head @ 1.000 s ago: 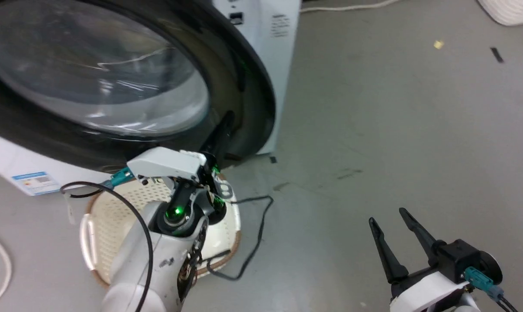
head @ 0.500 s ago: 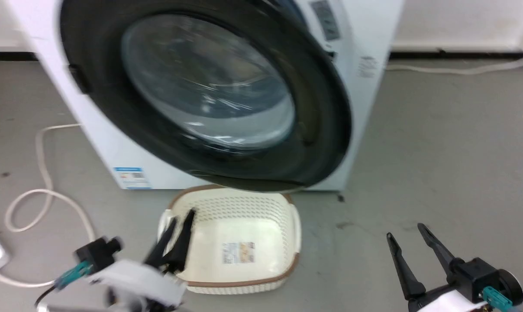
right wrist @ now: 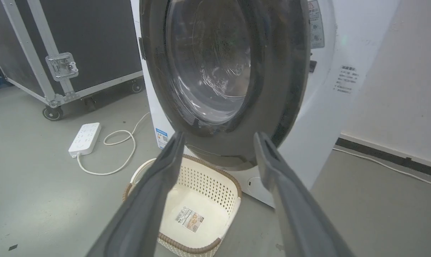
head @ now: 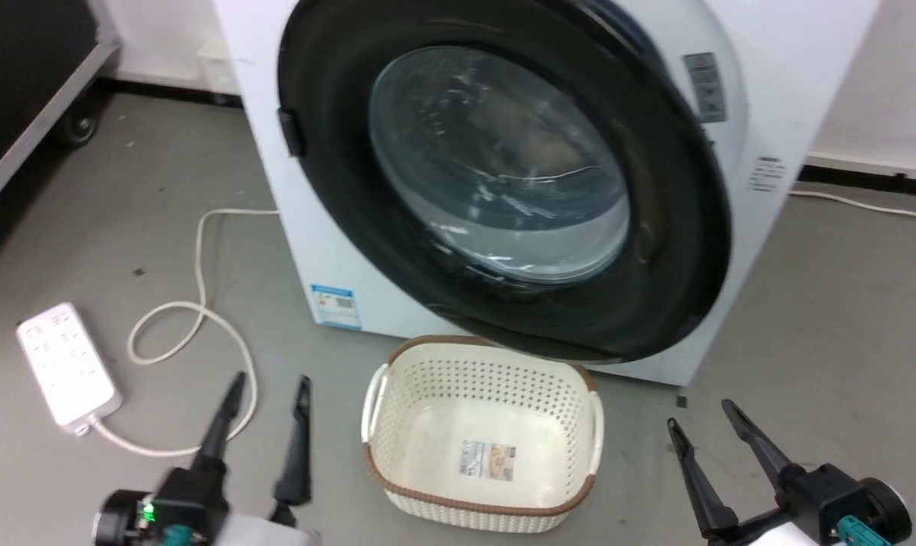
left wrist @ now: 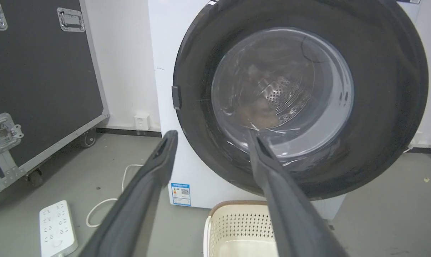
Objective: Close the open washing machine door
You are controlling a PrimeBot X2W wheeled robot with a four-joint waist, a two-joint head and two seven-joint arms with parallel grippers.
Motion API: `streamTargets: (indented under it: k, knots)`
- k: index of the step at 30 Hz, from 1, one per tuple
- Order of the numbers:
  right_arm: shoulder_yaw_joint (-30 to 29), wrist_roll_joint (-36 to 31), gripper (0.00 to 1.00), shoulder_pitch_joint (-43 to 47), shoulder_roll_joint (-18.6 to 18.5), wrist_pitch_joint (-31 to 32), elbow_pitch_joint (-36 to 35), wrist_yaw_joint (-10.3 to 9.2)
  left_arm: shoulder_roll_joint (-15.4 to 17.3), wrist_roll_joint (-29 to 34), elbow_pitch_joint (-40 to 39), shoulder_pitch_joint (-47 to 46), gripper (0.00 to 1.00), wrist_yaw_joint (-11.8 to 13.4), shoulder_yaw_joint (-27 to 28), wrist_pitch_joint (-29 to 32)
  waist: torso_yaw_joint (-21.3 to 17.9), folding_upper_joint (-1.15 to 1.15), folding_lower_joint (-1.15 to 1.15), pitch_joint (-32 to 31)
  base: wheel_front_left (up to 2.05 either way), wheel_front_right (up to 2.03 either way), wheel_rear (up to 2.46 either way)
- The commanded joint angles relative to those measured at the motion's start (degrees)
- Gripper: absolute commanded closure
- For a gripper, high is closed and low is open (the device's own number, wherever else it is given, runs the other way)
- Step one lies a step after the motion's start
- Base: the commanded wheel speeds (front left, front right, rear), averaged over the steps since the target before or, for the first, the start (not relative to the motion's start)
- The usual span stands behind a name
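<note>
Ahead of you in the head view, the washing machine door is lying across the front of the washing machine, its glossy black face turned toward you. Its right rim is looking well out from the white front, so I am judging it still ajar. The latch is not catching. Your left end effector is hanging low at the left, fingers apart and holding nothing. Your right end effector is doing the same low at the right. Both are sitting well apart from the door, which is rising above and beyond them. The cream laundry basket is sitting on the floor between them, just under the door's lower edge.

Through the left wrist view, the left end effector is pointing squarely at the door, fingers spread and empty.

Through the right wrist view, the right end effector is aiming at the door's lower rim, fingers spread and empty, and the door is showing more edge-on. A push is still needed, and I am judging it to be one into that right rim, straight toward the machine. Your right arm is looking the nearer one for it.
</note>
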Motion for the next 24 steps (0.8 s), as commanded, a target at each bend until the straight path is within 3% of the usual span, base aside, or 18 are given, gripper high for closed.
streamTargets:
  k: [1, 3, 4, 5, 9, 13, 18, 24]
  knots:
    - [0.15, -0.21, 0.0, 0.78, -0.06, 0.06, -0.41, 0.05, -0.18, 1.19, -0.3, 0.6, 0.0, 0.23, -0.38, -0.24, 1.04, 0.0, 0.01, 0.84, 0.0, 0.0, 0.0]
    - [0.92, 0.36, 0.0, 0.38, -0.54, 0.47, -0.85, 0.05, -0.8, 3.64, -0.61, 0.96, 0.0, 0.29, -1.09, -0.24, 2.12, 0.0, 0.01, 1.87, 0.0, 0.0, 0.0]
    - [1.35, 0.64, 0.61, -0.03, -1.0, 0.62, -1.3, 0.05, -1.23, 4.36, -0.74, 1.01, 0.0, 0.26, -1.38, -0.24, 2.76, 0.0, 0.01, 2.58, 0.0, 0.0, 0.0]
    - [1.87, 0.95, 1.0, -0.58, -1.56, 0.74, -1.72, 0.05, -1.53, 4.88, -0.72, 0.95, 0.0, 0.15, -1.56, -0.24, 3.29, 0.0, 0.01, 3.15, 0.0, 0.0, 0.0]
    - [3.91, 2.7, 1.0, -4.35, -4.9, 2.36, -3.85, 0.05, -3.13, 5.53, -0.61, -0.23, 0.0, -0.55, -1.91, -0.24, 5.71, 0.0, 0.01, 6.45, 0.0, 0.0, 0.0]
    - [6.71, 5.35, 1.0, -11.71, -10.57, 5.43, -4.74, 0.05, -4.52, 5.58, -0.37, -1.68, 0.0, -1.2, -2.14, -0.24, 7.3, 0.0, 0.01, 10.29, 0.0, 0.0, 0.0]
    - [8.76, 9.88, 1.0, -21.95, -17.95, 9.22, -0.97, 0.05, -5.75, 5.86, 0.11, -4.13, 0.0, -1.91, -2.88, -0.24, 9.31, 0.0, 0.01, 14.33, 0.0, 0.0, 0.0]
    - [9.08, 15.94, 1.0, -31.28, -24.15, 12.0, 5.07, 0.05, -6.64, 5.67, 0.05, -6.27, 0.0, -1.79, -3.54, -0.25, 11.15, 0.0, 0.01, 17.48, 0.0, 0.0, 0.0]
